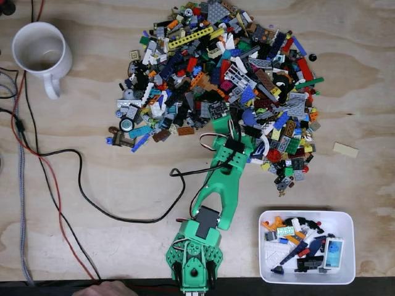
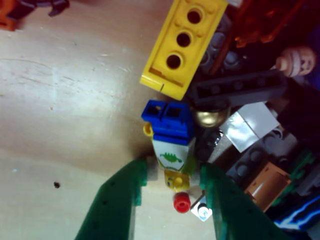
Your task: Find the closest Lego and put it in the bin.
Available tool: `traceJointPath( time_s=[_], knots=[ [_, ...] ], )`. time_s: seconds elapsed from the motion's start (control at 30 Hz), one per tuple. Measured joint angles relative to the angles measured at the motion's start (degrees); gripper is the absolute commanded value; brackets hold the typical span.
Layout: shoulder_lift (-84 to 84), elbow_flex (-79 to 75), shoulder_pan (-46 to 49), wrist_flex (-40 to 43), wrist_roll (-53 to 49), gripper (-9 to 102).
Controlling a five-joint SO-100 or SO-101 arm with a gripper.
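In the wrist view a Lego minifigure (image 2: 172, 145) with blue legs, a white torso bearing a green print and a yellow head lies on the wood at the pile's edge. My green gripper (image 2: 172, 170) has a finger (image 2: 125, 200) on each side of the figure and is closing, but it is not yet shut on it. In the fixed view the gripper (image 1: 242, 127) reaches into the lower middle of the big Lego pile (image 1: 216, 80). The white bin (image 1: 306, 213) sits at the bottom right and holds several pieces.
A white mug (image 1: 40, 49) stands at the top left. Black and red cables (image 1: 80, 179) trail across the left of the wooden table. A tan plate (image 1: 345, 150) lies alone at the right. A yellow holed brick (image 2: 185, 42) lies just beyond the minifigure. Part of a hand (image 1: 102, 288) shows at the bottom edge.
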Motion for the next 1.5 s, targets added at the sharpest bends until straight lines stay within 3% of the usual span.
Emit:
traceJointPath(
  time_s=[0.63,1.0,1.17,1.5],
  knots=[
    [1.1,0.2,-1.7,3.2,3.3,0],
    [19.2,1.2,-0.4,3.2,6.1,0],
    [31.0,2.9,7.6,5.4,7.8,0],
    [51.9,14.1,46.1,11.2,3.9,0]
  ],
)
